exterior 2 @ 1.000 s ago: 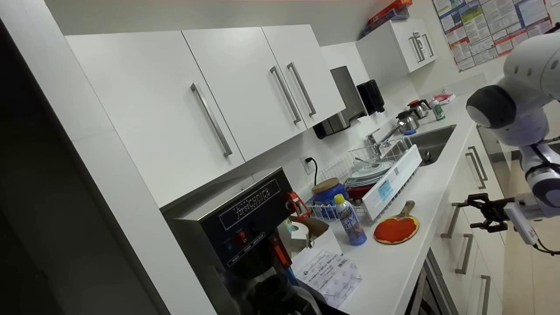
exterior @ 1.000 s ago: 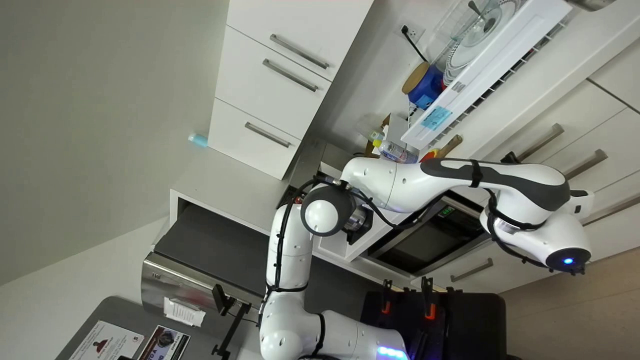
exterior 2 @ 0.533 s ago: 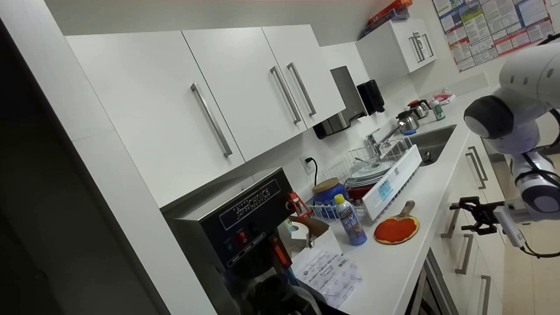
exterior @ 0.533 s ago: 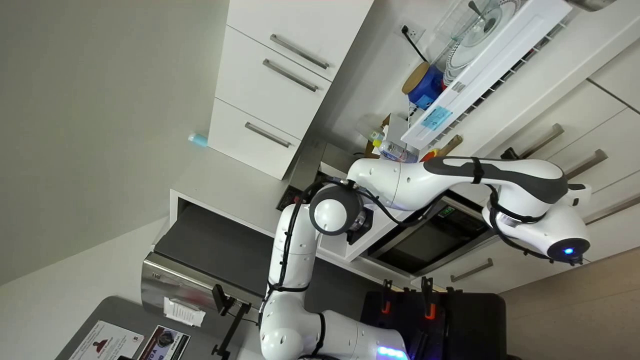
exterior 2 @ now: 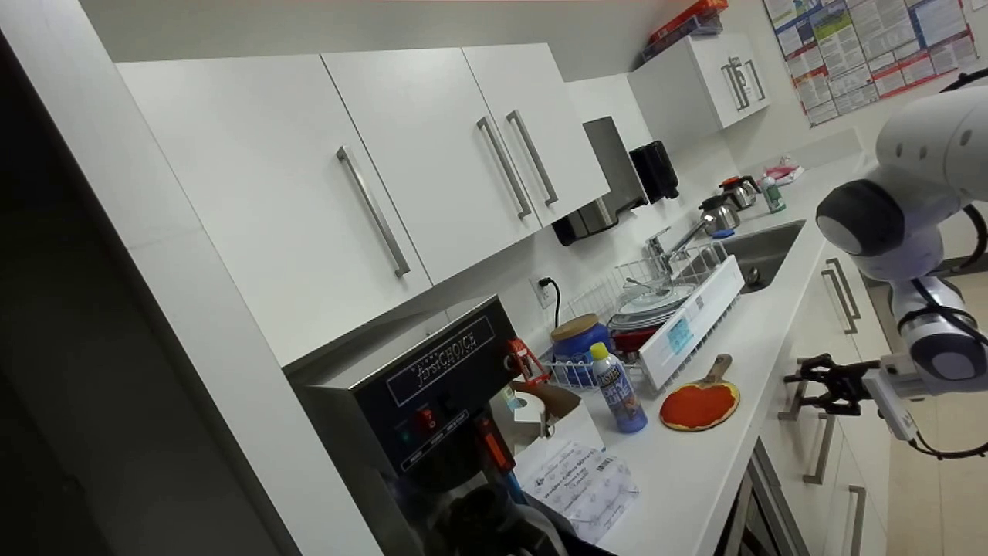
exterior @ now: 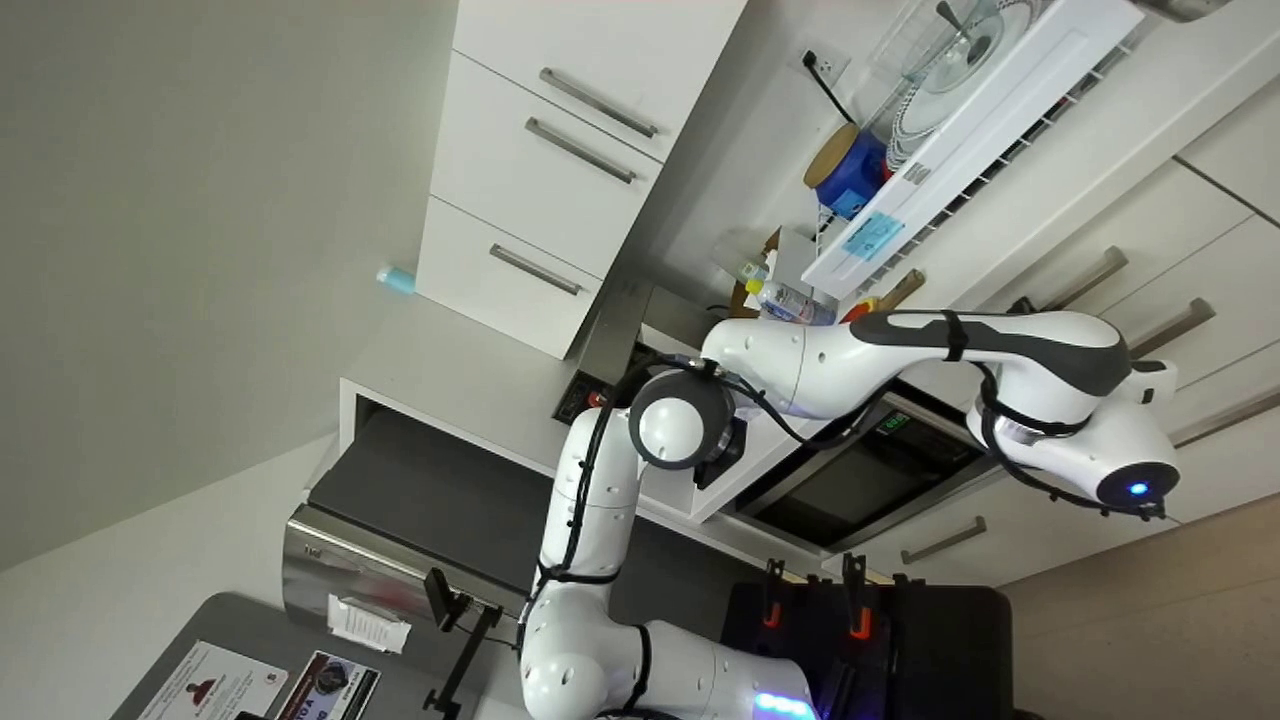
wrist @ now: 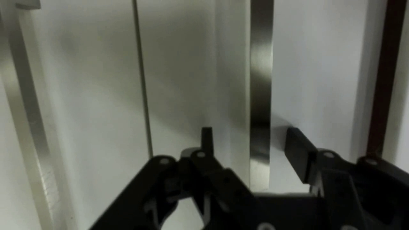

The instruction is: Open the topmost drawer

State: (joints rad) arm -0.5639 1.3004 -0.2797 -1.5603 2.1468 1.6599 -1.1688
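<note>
Toward five o'clock in the wrist view, the claw (wrist: 249,139) holds its two black fingers (wrist: 298,153) apart, one on each side of a silver bar handle (wrist: 261,64) that runs from about one o'clock down to five. Behind that bar spreads the white front of the topmost drawer (wrist: 319,70), which looks closed, with a dark gap (wrist: 385,80) near three o'clock and the next drawer's handle (wrist: 27,92) near nine. In an exterior view, close to four o'clock, the claw (exterior 2: 797,390) has moved toward nine o'clock over the last second and now crosses in front of the drawer; this seems the final reach, with gripping and pulling yet to come. Depth is hard to judge: whether the fingers reach past the bar or touch it, I cannot tell. The handle's upper end is cut off in the wrist view, and in an exterior view the arm (exterior: 880,350) hides the claw between three and four o'clock.
</note>
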